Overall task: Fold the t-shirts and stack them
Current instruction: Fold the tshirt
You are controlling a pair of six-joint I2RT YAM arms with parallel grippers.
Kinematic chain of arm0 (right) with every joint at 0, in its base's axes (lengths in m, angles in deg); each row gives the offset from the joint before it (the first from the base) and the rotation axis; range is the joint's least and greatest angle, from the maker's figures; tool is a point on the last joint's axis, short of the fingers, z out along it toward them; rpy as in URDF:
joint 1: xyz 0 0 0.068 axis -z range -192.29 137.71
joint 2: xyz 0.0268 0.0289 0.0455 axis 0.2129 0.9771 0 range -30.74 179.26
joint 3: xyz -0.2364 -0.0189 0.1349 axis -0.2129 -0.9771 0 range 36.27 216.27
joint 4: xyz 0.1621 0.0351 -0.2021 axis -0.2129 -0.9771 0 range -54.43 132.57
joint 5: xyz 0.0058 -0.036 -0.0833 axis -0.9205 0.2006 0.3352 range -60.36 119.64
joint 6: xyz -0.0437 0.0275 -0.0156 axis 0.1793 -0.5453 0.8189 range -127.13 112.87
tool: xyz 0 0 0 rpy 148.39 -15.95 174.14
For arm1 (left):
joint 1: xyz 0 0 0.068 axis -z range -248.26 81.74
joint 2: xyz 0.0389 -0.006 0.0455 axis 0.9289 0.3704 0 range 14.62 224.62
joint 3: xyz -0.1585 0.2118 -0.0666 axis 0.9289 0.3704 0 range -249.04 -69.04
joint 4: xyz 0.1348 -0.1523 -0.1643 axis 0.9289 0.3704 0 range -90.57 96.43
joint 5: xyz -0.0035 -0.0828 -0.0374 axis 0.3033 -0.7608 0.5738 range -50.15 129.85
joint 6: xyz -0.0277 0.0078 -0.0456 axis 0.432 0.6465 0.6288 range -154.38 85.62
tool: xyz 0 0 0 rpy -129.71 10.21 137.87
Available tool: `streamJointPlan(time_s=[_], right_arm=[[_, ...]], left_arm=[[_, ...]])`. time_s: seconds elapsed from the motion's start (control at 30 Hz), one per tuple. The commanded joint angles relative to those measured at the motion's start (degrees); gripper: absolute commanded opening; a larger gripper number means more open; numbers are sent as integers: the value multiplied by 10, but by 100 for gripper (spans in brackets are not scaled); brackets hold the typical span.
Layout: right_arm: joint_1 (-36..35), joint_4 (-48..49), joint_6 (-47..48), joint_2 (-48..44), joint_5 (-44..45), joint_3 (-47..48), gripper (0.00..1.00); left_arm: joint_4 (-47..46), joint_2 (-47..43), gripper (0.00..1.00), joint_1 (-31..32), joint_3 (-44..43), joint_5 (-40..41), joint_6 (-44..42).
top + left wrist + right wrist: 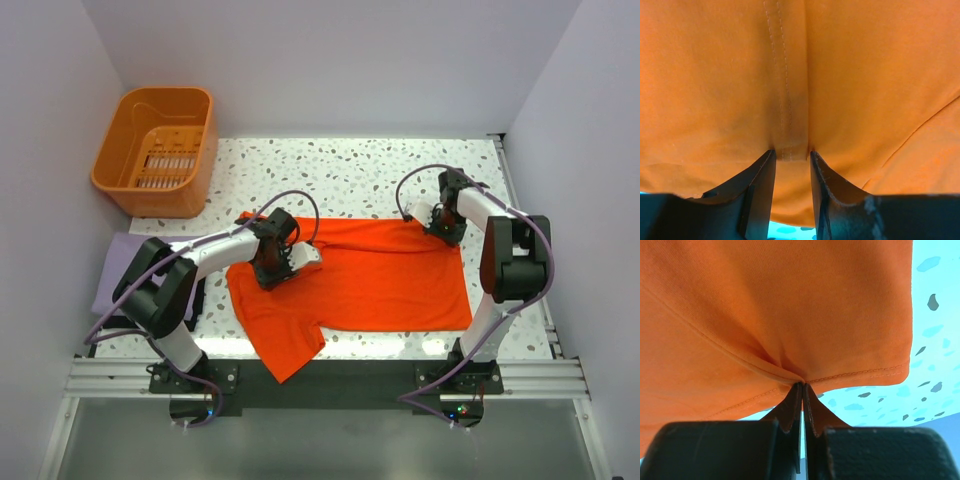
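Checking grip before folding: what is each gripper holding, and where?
Only the right gripper holds the orange t-shirt, pinching its stitched hem near a corner; the left gripper is still closing on a stitched seam.

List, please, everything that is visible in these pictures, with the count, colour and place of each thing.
orange-red t-shirt: one, bright orange-red, spread over the middle of the table, one sleeve hanging over the near edge
lavender t-shirt: one, pale purple, at the left edge of the table, partly hidden under the left arm
basket: one, orange slotted plastic, at the far left corner
table: one, white with dark speckles
left arm: one, black and white, reaching to the shirt's left part
right arm: one, black and white, reaching to the shirt's far right corner
left fingers: two, dark, a stitched band of the shirt between them
right fingers: two, dark, pinching the shirt's hem
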Motion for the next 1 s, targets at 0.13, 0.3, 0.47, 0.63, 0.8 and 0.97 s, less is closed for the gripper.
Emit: streamJointPlan(time_s=[0.13,0.3,0.47,0.63,0.8,0.97], right_arm=[[-1,-13,-11,6,9,26,0],[-1,-14,-11,4,9,26,0],[-1,-16,-11,3,8,28,0],[-1,-15,-9,2,9,27,0],[-1,-13,-7,6,9,25,0],[0,-13,-6,6,9,25,0]], left_arm=[[-8,0,24,4,0,21,-15],[-4,-14,1,4,-6,11,-14],[33,-34,0,4,-32,-34,-17],[99,-36,0,12,-92,-85,-8],[115,-34,0,23,-93,-105,-2],[126,-29,0,25,-94,-139,2]])
